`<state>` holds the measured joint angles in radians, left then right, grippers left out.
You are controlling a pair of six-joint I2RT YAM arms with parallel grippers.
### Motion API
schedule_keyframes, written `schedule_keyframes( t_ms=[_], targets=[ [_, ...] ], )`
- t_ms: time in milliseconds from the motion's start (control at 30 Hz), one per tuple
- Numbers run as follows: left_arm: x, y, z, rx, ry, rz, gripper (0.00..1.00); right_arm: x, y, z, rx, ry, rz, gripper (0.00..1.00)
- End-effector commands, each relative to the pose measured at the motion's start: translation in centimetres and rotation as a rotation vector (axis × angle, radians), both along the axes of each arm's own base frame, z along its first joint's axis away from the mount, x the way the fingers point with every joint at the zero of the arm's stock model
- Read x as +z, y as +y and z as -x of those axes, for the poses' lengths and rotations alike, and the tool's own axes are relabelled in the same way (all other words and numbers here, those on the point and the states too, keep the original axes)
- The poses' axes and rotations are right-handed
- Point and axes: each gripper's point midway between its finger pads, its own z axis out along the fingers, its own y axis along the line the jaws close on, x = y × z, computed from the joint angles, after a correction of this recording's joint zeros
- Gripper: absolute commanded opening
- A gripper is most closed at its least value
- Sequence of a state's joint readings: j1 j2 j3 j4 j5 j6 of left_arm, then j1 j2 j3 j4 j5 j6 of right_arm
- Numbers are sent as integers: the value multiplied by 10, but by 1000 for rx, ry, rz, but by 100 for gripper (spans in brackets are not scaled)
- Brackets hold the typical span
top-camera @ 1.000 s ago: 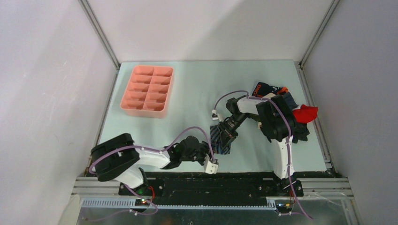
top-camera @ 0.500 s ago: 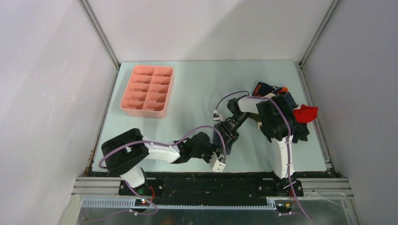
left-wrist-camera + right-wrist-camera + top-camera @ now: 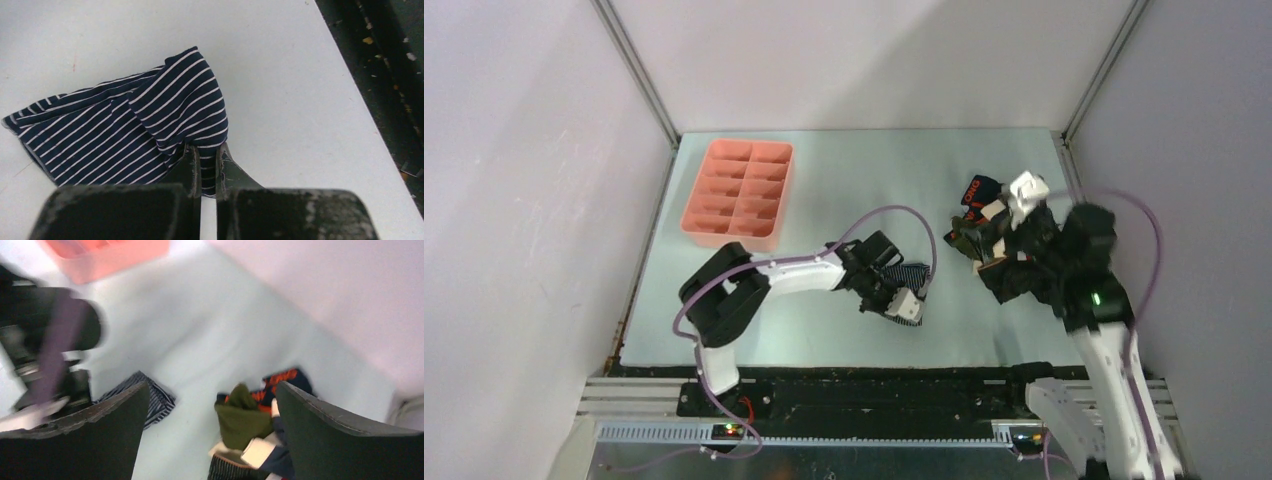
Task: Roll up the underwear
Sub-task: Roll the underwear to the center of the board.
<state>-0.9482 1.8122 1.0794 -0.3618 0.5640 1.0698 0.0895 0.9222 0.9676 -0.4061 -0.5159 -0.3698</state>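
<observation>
A dark underwear with thin white stripes (image 3: 125,125) lies crumpled on the pale table, and my left gripper (image 3: 207,152) is shut on its near edge. From above, that gripper (image 3: 894,288) and the striped cloth (image 3: 912,273) sit at the table's centre. My right gripper (image 3: 212,385) hangs open over the pile of underwear at the right, with nothing between its fingers. Olive underwear (image 3: 242,417) tops the pile, with a black-orange one (image 3: 282,380) behind it and a navy one with a beige waistband (image 3: 257,452) in front. In the top view the right gripper (image 3: 972,240) covers much of the pile; the black-orange piece (image 3: 977,190) shows.
A pink compartmented tray (image 3: 739,192) stands at the back left of the table. The black rail of the table's near edge (image 3: 380,75) runs close to the right of the left gripper. Grey walls enclose the table on three sides.
The right gripper opened, let go of the striped underwear and swung back right over the pile. The left gripper shut on the striped cloth and stayed almost where it was.
</observation>
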Motion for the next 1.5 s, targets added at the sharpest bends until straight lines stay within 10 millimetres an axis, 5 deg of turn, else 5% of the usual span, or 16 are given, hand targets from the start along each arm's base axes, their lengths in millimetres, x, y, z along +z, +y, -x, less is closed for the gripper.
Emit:
schedule_keyframes(
  t_ms=[0,100,233,367,600,967,1300,1400,1467],
  targets=[
    [-8,20,46,17,416,-159,0,-35,12,58,197,-95,141,98],
    [0,12,44,55,538,-164,0,-88,28,122,445,-20,225,84],
    [3,12,49,81,667,-215,0,-128,49,156,672,-164,380,74],
    [1,13,52,110,742,-241,0,-166,68,158,764,-241,527,70],
    [3,11,54,144,883,-267,0,-178,106,141,749,-306,526,71],
    [12,0,44,196,976,-225,0,-217,124,145,831,-204,555,64],
    [21,0,28,230,1050,-202,1,-238,119,157,847,1,542,26],
    [25,2,25,246,1066,-203,8,-240,118,160,865,82,520,6],
    [33,2,22,255,1063,-190,16,-237,117,160,872,174,478,3]
  ],
)
